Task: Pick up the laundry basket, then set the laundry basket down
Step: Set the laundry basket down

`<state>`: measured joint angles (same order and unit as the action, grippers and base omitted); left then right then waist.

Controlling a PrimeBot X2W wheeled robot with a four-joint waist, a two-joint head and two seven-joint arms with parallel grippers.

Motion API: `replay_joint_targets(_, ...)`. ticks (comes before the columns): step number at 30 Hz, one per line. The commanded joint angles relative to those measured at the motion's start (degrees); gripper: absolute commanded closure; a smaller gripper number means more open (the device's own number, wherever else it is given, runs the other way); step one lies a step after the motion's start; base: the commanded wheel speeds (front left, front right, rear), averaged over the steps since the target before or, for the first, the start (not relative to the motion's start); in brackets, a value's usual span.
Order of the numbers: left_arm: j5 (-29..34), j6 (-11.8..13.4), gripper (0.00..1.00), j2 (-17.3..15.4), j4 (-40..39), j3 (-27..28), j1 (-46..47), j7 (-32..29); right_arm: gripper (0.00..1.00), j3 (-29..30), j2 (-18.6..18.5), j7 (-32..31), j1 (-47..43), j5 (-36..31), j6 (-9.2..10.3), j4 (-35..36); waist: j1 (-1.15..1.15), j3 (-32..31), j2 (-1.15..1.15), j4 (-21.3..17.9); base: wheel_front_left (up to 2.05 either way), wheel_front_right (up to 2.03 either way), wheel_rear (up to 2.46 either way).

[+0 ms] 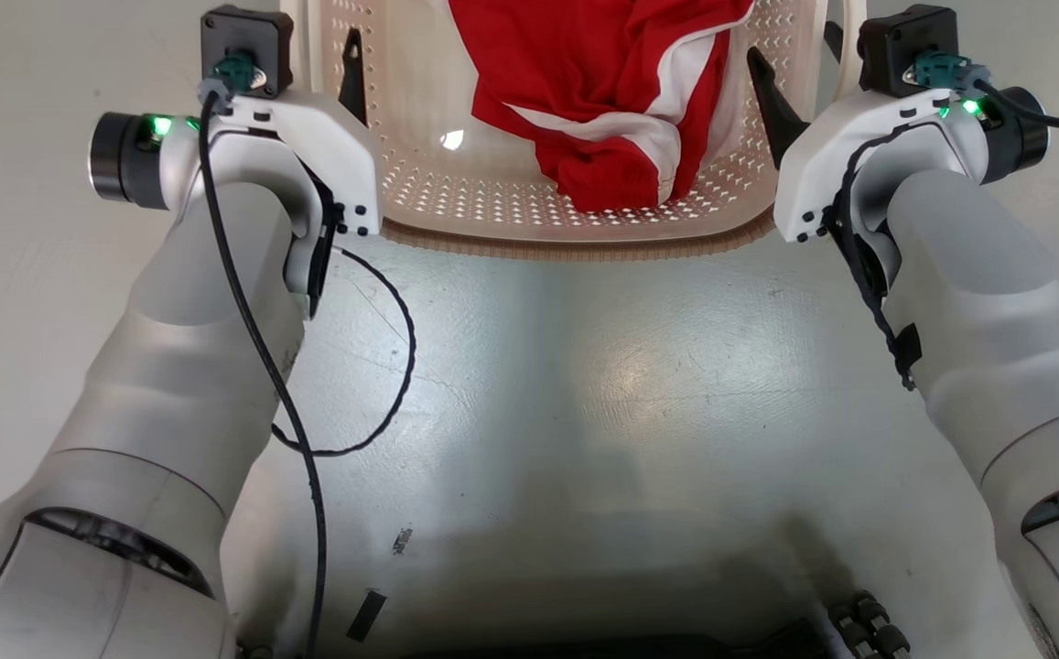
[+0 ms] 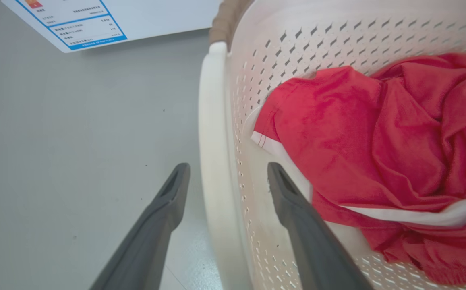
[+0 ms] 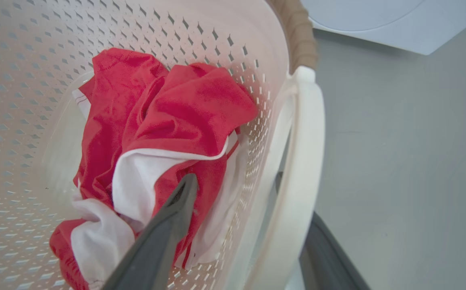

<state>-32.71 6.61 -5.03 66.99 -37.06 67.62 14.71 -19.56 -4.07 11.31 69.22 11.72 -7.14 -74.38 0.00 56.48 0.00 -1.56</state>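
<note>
pale grey forearms (image 1: 190, 302), white wrist brackets (image 1: 309, 128) w/ green leds (image 1: 161, 124), black cables (image 1: 254, 340), dark grey claw fingers (image 2: 154, 225).

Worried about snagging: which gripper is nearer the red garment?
Right. The right gripper straddles a laundry basket handle, inner finger by the red garment; the left gripper straddles the opposite handle, farther from it.

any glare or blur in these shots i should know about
Head view: a pale glare patch on the floor, a small glint inside the laundry basket. Left wrist view: the dark fingers look soft, the red garment sharper. Right wrist view: the near finger is blurred too.
</note>
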Motion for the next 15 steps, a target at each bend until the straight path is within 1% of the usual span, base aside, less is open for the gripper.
replay_joint_targets(1, 0.2, 0.3, 0.0, -1.1, 0.0, 0.9, -1.5, 0.3, 0.0, 0.3, 1.2, 1.0, -3.3, -0.8, -0.35, 0.4, 0.0, -0.3, 0.0, 0.2, 0.0, 0.0, 0.0)
replay_joint_targets(8, 0.9, 0.2, 0.0, -0.5, 0.8, 2.2, -2.9, 0.3, 0.0, 4.1, 1.2, 2.7, -4.3, -3.1, -0.35, 0.4, 0.0, -2.4, 0.0, 0.5, 0.0, 0.0, 0.0)
replay_joint_targets(15, 1.4, -0.1, 0.0, 0.0, 0.2, 3.9, -5.4, 0.3, 0.0, 5.7, 1.2, 3.5, -6.5, -4.1, -0.35, 1.4, 0.0, -6.1, 0.0, 0.7, 0.0, 0.0, 0.0)
